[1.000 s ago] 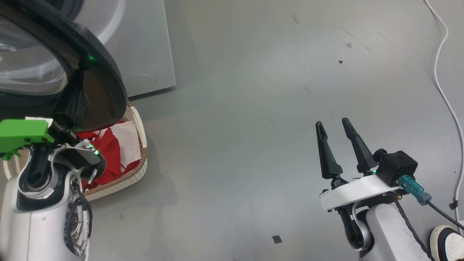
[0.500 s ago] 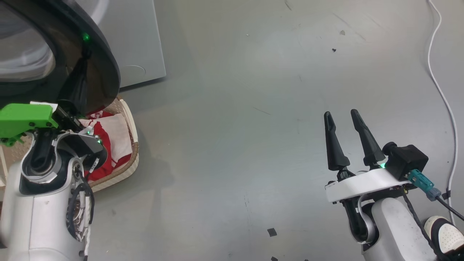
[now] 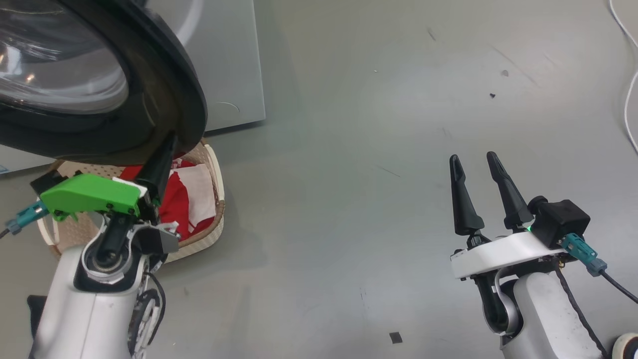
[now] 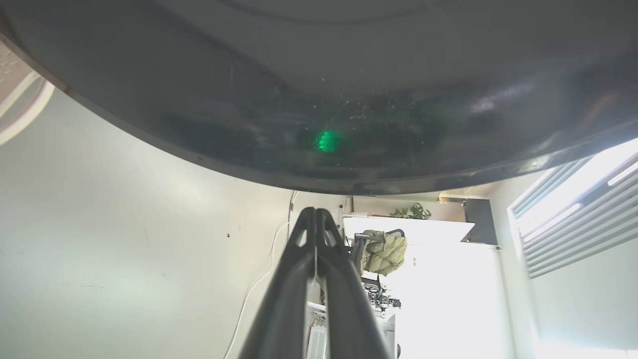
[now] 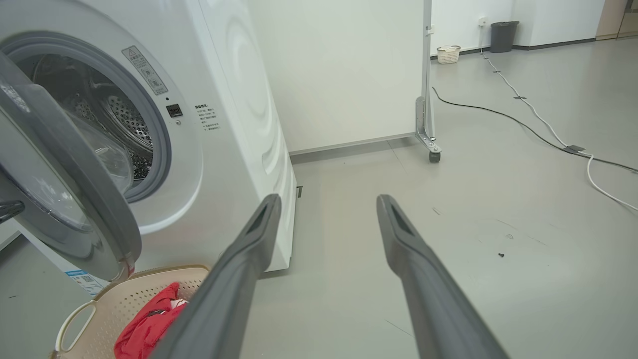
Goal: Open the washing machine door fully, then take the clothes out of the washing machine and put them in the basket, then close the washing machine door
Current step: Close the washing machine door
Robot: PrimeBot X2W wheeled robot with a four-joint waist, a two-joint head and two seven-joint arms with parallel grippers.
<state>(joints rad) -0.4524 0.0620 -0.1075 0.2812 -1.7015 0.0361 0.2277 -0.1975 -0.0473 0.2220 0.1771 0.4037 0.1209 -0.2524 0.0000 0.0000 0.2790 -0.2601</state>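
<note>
Grey floor (image 3: 349, 149), scuffed, with a white cable (image 3: 629, 99) at its far-right edge.

Head view:
- The left gripper (image 3: 170, 142) has both fingers pressed flat together, with nothing between them.
- Its tips sit at the lower edge of the door (image 3: 164, 99), against the black rim. Whether they touch it or stop just short, I cannot tell.
- The basket (image 3: 219, 199) lies just below that gripper, under the door. The clothes (image 3: 177, 204) are inside it, red with a white panel.
- The washer (image 3: 224, 60) side panel is up and to the right of the fingertips.
- The right gripper (image 3: 472, 158) is well apart to the right, over bare floor. Its fingers are spread wide and hold nothing.

Left wrist view:
- The fingers make one closed wedge.
- The door rim arcs across just beyond the tips, with a green glint (image 4: 327, 140) reflected in its gloss.

Right wrist view:
- The fingers are wide apart, with bare floor between them.
- The washer stands ahead and left of the fingers, its drum mouth (image 5: 127, 117) open to view.
- The door is swung partway out.
- The basket is low at left, beside the left finger and under the door's bottom edge, with the clothes in it.
- A wheeled panel (image 5: 349, 65) stands ahead, past the washer.
</note>
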